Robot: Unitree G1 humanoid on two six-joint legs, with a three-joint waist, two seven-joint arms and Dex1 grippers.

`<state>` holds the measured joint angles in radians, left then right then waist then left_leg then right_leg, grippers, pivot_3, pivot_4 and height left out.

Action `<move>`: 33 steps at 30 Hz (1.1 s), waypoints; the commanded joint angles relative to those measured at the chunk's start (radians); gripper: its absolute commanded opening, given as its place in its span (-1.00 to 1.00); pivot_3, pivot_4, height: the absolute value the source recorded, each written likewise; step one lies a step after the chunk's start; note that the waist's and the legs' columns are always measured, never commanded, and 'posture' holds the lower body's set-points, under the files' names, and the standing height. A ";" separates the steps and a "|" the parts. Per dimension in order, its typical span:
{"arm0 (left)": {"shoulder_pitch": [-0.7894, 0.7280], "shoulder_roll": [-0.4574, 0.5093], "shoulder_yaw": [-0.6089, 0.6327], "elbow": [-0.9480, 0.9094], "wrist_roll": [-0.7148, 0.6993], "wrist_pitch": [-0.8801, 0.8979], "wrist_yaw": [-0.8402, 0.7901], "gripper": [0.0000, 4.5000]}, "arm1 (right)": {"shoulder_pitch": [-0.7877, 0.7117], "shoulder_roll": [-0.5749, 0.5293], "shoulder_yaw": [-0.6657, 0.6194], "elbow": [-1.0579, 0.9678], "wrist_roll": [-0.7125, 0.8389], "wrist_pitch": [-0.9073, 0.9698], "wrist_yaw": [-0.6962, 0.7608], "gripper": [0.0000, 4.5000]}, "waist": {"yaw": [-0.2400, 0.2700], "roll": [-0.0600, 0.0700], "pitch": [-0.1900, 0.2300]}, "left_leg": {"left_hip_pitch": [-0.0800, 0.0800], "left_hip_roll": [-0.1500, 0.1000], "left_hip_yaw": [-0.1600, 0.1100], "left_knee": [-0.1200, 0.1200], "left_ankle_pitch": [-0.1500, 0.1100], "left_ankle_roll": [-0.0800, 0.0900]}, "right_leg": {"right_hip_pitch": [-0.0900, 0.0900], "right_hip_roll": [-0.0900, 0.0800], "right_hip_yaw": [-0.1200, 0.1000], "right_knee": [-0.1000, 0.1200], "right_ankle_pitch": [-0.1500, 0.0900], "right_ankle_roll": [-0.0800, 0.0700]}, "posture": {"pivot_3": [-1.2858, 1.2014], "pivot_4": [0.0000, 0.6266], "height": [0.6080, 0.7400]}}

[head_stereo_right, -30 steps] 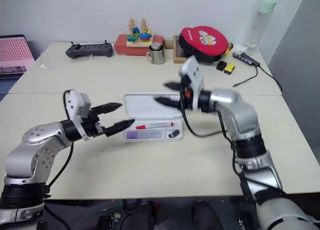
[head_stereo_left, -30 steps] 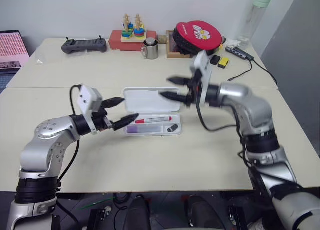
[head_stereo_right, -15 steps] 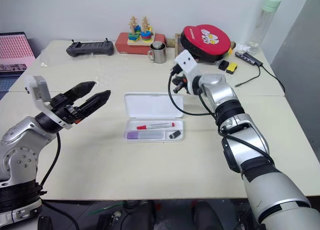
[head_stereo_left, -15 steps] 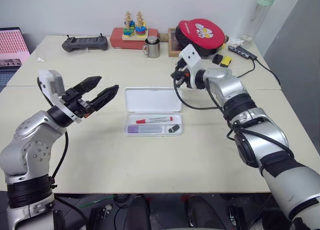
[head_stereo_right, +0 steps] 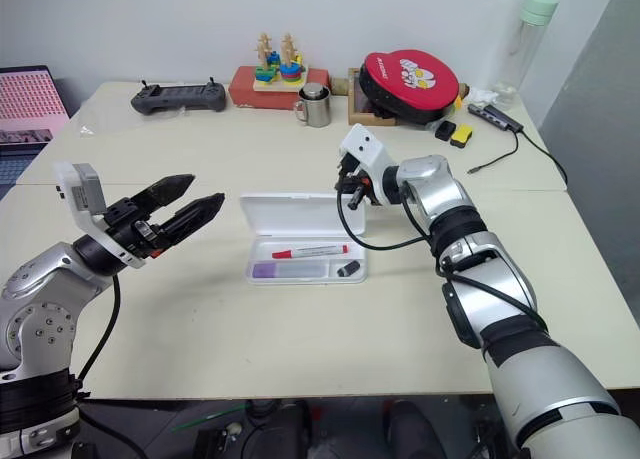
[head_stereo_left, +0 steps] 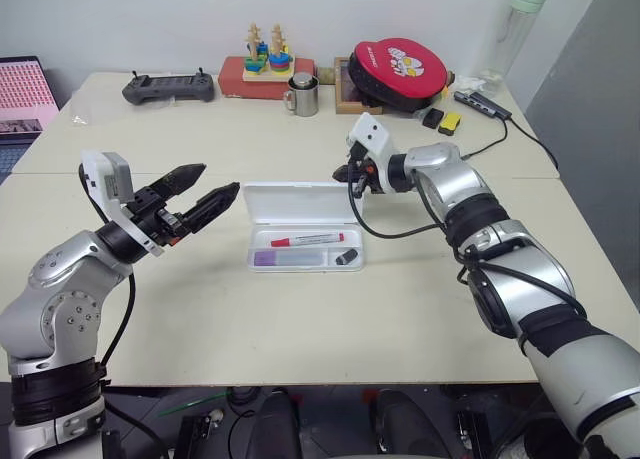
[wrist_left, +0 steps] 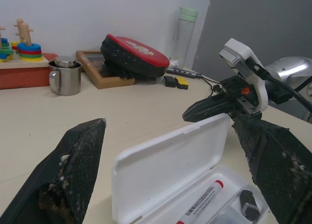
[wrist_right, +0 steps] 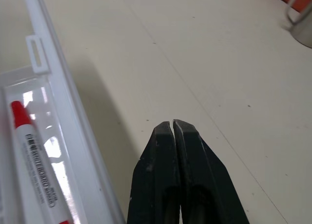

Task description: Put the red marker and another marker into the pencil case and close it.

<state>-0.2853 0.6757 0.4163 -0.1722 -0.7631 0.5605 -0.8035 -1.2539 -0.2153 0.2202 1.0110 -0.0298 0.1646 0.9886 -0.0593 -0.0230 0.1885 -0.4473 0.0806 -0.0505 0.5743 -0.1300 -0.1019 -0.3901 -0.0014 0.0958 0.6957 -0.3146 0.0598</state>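
Two markers for your count: the red marker (head_stereo_left: 306,239) and another marker (head_stereo_left: 277,259) (purple cap) lie in the pencil case (head_stereo_left: 305,226), lid standing open. Your right gripper (head_stereo_left: 345,173), fingers pressed together and empty, sits just behind the lid's right corner. Your left gripper (head_stereo_left: 211,189) hovers spread wide, empty, left of the case.

The pencil case (head_stereo_left: 305,226) is lying open at the middle of the table (head_stereo_left: 330,319), its lid (head_stereo_left: 303,201) standing behind the tray. The red marker (head_stereo_left: 307,239) and another marker (head_stereo_left: 285,258) are lying in the tray, the former behind the latter. The left gripper (head_stereo_left: 205,191) is hovering left of the case; the right gripper (head_stereo_left: 345,175) is sitting at the lid's right rear corner.
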 commanded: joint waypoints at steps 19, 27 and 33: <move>0.056 0.091 -0.127 -0.025 0.088 -0.007 -0.102 1.00 | 0.469 -0.059 0.199 -0.658 -0.084 0.224 0.068 -0.97 | 0.001 -0.001 -0.001 | 0.012 0.000 0.001 0.000 0.000 0.000 | 0.009 0.000 0.001 0.000 -0.004 0.003 | 0.03 -0.52 1.00; -0.012 0.053 -0.146 0.081 0.184 -0.020 0.015 1.00 | 0.532 -0.012 -0.120 -0.841 0.153 0.346 -0.078 -0.81 | 0.002 -0.002 -0.001 | 0.013 0.001 0.001 0.000 0.000 0.000 | 0.010 0.000 0.001 0.001 -0.004 0.003 | 0.03 -0.52 1.00; -0.018 0.059 -0.126 0.178 0.253 -0.073 0.058 1.00 | 0.692 -0.105 -0.268 -1.036 0.238 0.450 -0.172 -0.19 | 0.011 -0.002 -0.001 | 0.011 0.000 0.001 -0.001 0.000 0.000 | 0.010 0.000 0.001 -0.001 -0.005 0.003 | 0.03 -0.52 1.00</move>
<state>-0.2986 0.7175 0.2598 -0.0195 -0.5412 0.5333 -0.7508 -0.6203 -0.2948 0.0111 0.0706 0.1591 0.5657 0.8426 -0.0484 -0.0248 0.1875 -0.4360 0.0810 -0.0497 0.5723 -0.1303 -0.1021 -0.3803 -0.0014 0.0968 0.6942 -0.3196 0.0620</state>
